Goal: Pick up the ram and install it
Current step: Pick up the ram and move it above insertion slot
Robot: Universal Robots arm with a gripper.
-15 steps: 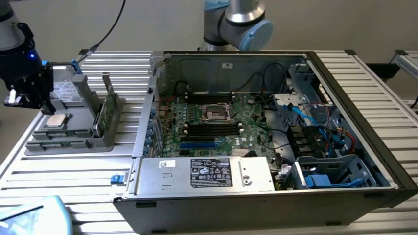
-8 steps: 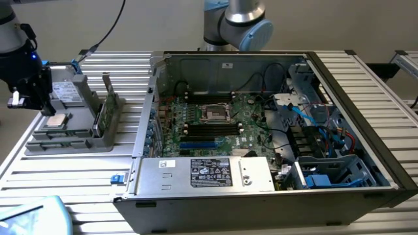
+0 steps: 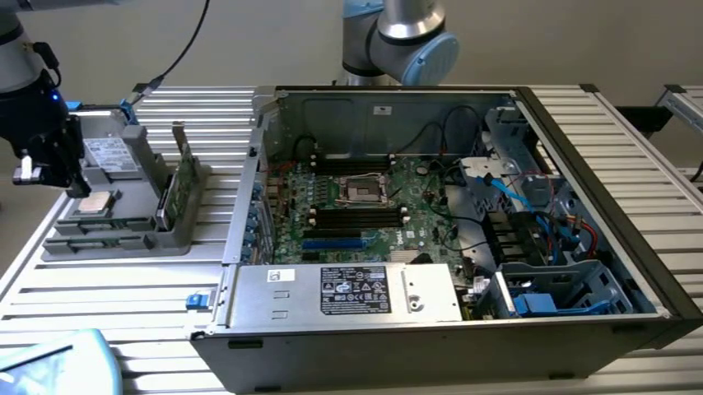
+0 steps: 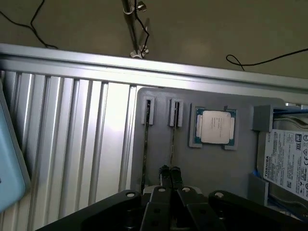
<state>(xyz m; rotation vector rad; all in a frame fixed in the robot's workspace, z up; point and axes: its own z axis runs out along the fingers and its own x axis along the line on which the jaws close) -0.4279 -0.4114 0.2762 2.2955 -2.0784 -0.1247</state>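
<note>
On the exterior view's left, beside the big computer, sat a grey tray (image 4: 240, 166), and the ram (image 4: 173, 139) stood in it on its thin edge in a narrow slot. I saw it edge-on, so it looked like a dark line. A second thin stick (image 4: 146, 144) stood the same way in the slot just beside it. The gripper (image 4: 170, 172) hung over one end of the ram. Its two fingertips (image 4: 163, 171) were close together with only a slim gap between them, and they had hold of nothing. I could not tell if they touched the ram.

The same tray held more things. A square silver chip (image 4: 214, 126) lay flat in its own pocket near the two slots. A hard drive (image 4: 288, 166) with a white label sat in the next pocket past the chip. A green card (image 3: 176, 185) with a metal bracket stood upright on the side of the tray nearest the computer.

The tray sat on a ribbed metal table (image 3: 132, 288). Next to it the computer case (image 3: 626, 156) lay with its side open. Inside was a green main board (image 3: 423, 193) with long black slots (image 3: 351, 216) by a square socket. A silver box (image 3: 341, 290) with a label filled the front of the case. Blue and black wires (image 3: 538, 197) ran along the exterior view's right. A pale blue thing (image 3: 55, 362) lay at the table's near corner.
</note>
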